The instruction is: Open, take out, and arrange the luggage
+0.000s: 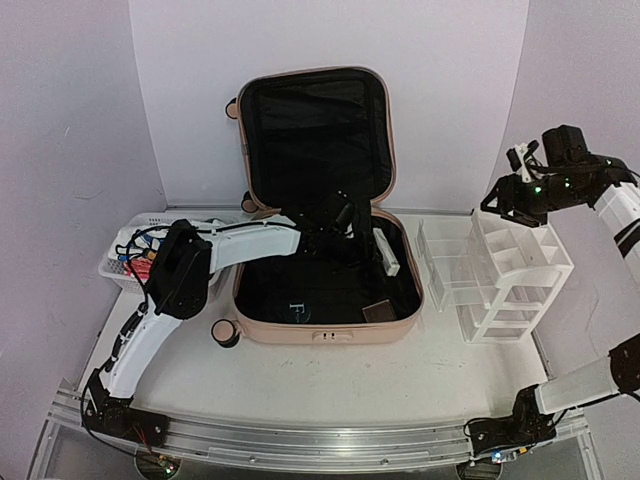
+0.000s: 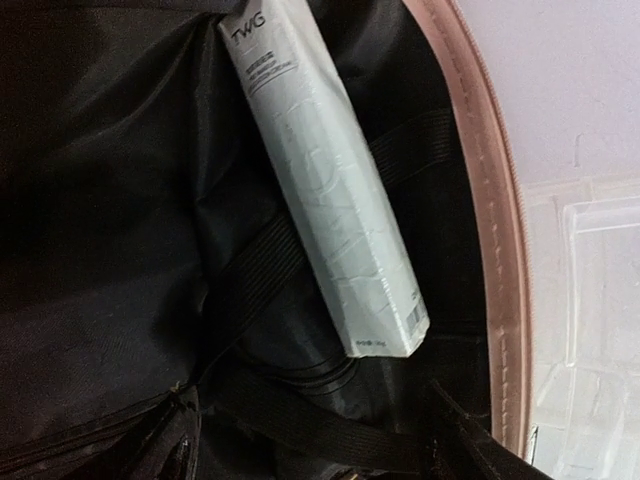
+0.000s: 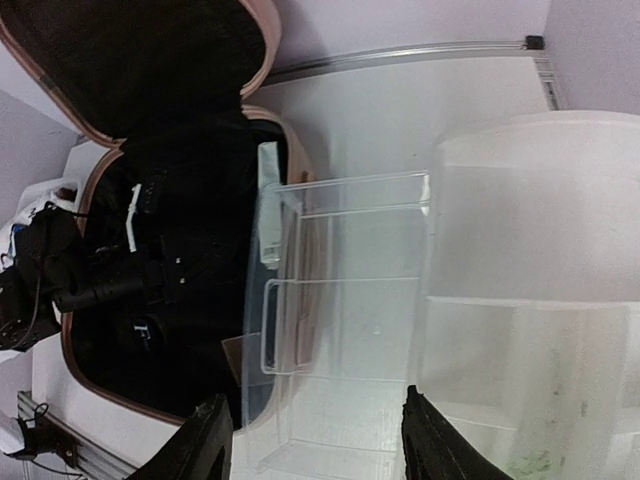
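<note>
A white mesh basket [image 1: 125, 262] holding cloth items sits mid-left on the worktop [image 1: 350, 390]. A clear drawer organizer [image 1: 495, 275] stands mid-right. In the left wrist view, a long white box [image 2: 330, 190] marked TWG lies diagonally across the centre.

Soft, even light with a lilac cast fills the overhead view — the worktop [image 1: 400, 390] is bright, shadows faint. Inside the luggage [image 1: 320, 330] the lining sinks to near-featureless black. The left wrist view is grainy and slightly blurred; in the right wrist view the drawer organizer [image 3: 520, 250] washes out pale.
</note>
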### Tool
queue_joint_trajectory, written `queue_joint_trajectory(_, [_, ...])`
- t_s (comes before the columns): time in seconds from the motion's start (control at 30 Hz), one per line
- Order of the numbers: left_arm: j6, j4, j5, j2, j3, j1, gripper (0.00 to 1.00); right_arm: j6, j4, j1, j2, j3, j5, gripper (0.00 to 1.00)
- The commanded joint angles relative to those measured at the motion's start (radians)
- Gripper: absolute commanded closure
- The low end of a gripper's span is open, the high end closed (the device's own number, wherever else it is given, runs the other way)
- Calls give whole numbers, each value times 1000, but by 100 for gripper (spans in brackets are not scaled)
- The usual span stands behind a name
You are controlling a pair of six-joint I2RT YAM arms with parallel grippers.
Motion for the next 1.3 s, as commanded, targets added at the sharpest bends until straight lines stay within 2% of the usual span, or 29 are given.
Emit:
queue_joint_trajectory(0.0, [77,42,-47,-183,-98,2,25,56,20,144,52,15,54,43])
queue_joint_trajectory(0.23, [164,30,-146,-396,-328,5,25,92,46,328,150,55,170,45])
queue_joint_trajectory(0.37, [203,17,-186,-508,-460,17,25,92,45,445,251,100,263,46])
queue_joint_trajectory(0.57, [239,-26,-322,-671,-615,38,25,62,27,574,423,206,438,46])
queue_joint_trajectory(0.93, [300,-97,-491,-879,-786,52,24,6,-12,620,728,388,657,42])
queue_joint_trajectory(1.27, [307,-121,-564,-962,-848,53,24,-27,-11,619,931,518,798,41])
